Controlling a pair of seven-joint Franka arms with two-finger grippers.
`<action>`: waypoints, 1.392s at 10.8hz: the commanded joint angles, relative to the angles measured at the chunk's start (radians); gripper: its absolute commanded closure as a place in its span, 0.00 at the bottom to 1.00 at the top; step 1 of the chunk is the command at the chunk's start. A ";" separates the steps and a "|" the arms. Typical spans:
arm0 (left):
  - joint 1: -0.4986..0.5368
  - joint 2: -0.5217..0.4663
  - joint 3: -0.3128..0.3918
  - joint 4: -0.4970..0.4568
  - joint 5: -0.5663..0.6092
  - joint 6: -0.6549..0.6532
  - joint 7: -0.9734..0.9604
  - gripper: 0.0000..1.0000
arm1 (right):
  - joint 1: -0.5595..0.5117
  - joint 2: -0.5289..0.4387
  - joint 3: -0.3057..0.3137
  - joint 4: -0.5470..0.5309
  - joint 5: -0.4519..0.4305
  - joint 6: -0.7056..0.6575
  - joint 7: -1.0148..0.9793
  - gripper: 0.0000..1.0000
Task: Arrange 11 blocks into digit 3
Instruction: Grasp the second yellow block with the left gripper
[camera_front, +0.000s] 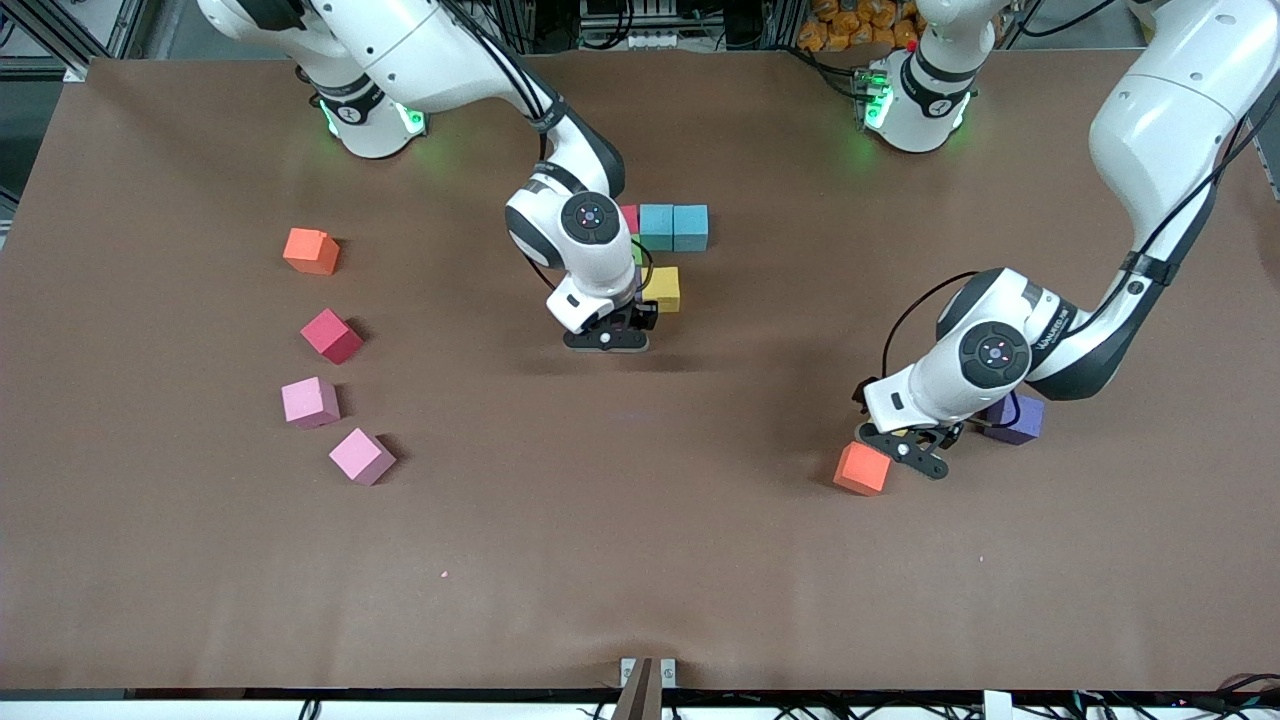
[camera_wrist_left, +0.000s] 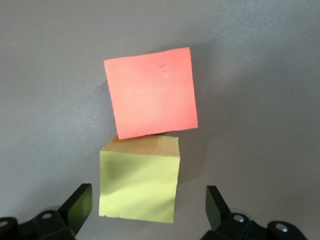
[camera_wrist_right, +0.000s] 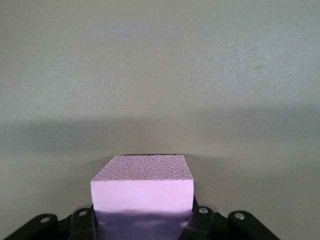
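My right gripper (camera_front: 606, 338) is shut on a purple block (camera_wrist_right: 142, 192), low over the table beside a yellow block (camera_front: 662, 288). That yellow block lies nearer the camera than two cyan blocks (camera_front: 673, 227) set side by side; a red block (camera_front: 629, 218) and a green one (camera_front: 637, 253) peek out from under the right arm. My left gripper (camera_front: 905, 447) stands open astride a second yellow block (camera_wrist_left: 139, 185), its fingers (camera_wrist_left: 80, 205) apart from the block's sides. A red-orange block (camera_front: 862, 468) touches that yellow block's corner.
Another purple block (camera_front: 1015, 418) lies beside the left wrist. Toward the right arm's end of the table lie an orange block (camera_front: 311, 251), a crimson block (camera_front: 331, 335) and two pink blocks (camera_front: 310, 402) (camera_front: 362, 456), all loose and apart.
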 joint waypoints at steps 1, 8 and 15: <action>-0.015 0.011 0.020 0.020 0.035 0.016 -0.009 0.00 | 0.002 0.007 0.001 -0.005 -0.016 0.022 0.033 0.64; -0.026 0.035 0.043 0.021 0.070 0.040 -0.011 0.00 | 0.008 0.022 0.001 -0.005 -0.012 0.049 0.050 0.64; -0.032 0.046 0.046 0.020 0.073 0.042 -0.009 0.04 | 0.014 0.014 0.002 -0.005 -0.013 0.026 0.036 0.64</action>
